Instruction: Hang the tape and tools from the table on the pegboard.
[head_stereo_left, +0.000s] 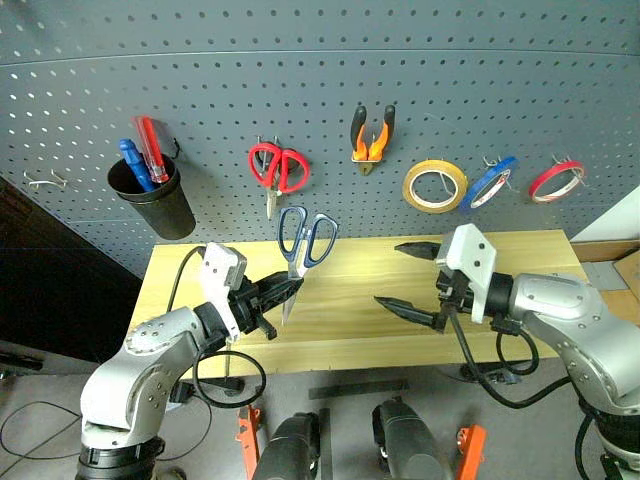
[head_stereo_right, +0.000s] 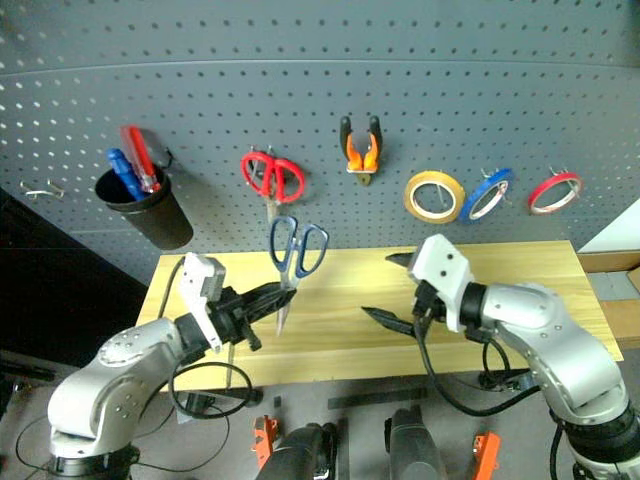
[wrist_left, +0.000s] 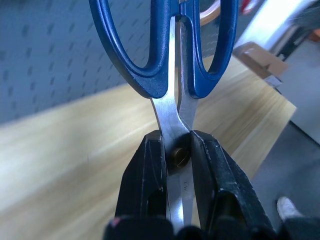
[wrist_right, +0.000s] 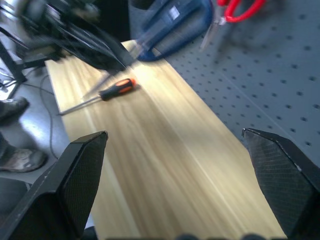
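Across the head view, the pegboard (head_stereo_left: 330, 70) already carried the orange-and-black pliers (head_stereo_left: 371, 138) and the yellow-tan tape ring (head_stereo_left: 434, 186), both on hooks. Beside them hung red-handled scissors (head_stereo_left: 277, 170), a blue tape ring (head_stereo_left: 489, 183), a red tape ring (head_stereo_left: 556, 180), and a black cup (head_stereo_left: 155, 200) holding red and blue screwdrivers. The left tool (head_stereo_left: 290, 288) was pinching the blue-handled scissors (head_stereo_left: 303, 245) at the blades, handles up, held above the worktop (head_stereo_left: 350, 320) and below the red scissors, not yet at a hook. The right tool (head_stereo_left: 408, 277) hung spread wide and empty over the worktop's right half.

Left wrist view: both black fingers (wrist_left: 150, 175) were pressed against the steel blades at the pivot screw, blue handle loops (wrist_left: 165, 45) rising past them toward the board. Grip looked firm and centred on the pivot.

Right wrist view: the fingers (wrist_right: 80, 170) stood well apart with nothing between them. The slim screwdriver (wrist_right: 102, 95) with the orange-and-black handle lay flat on the worktop near its far end, close beneath the left arm and the blurred scissors.

Judgement on progress: tape and pliers done; scissors in hand and still to be hooked; screwdriver untouched on the worktop, the last item. Roughly halfway through.
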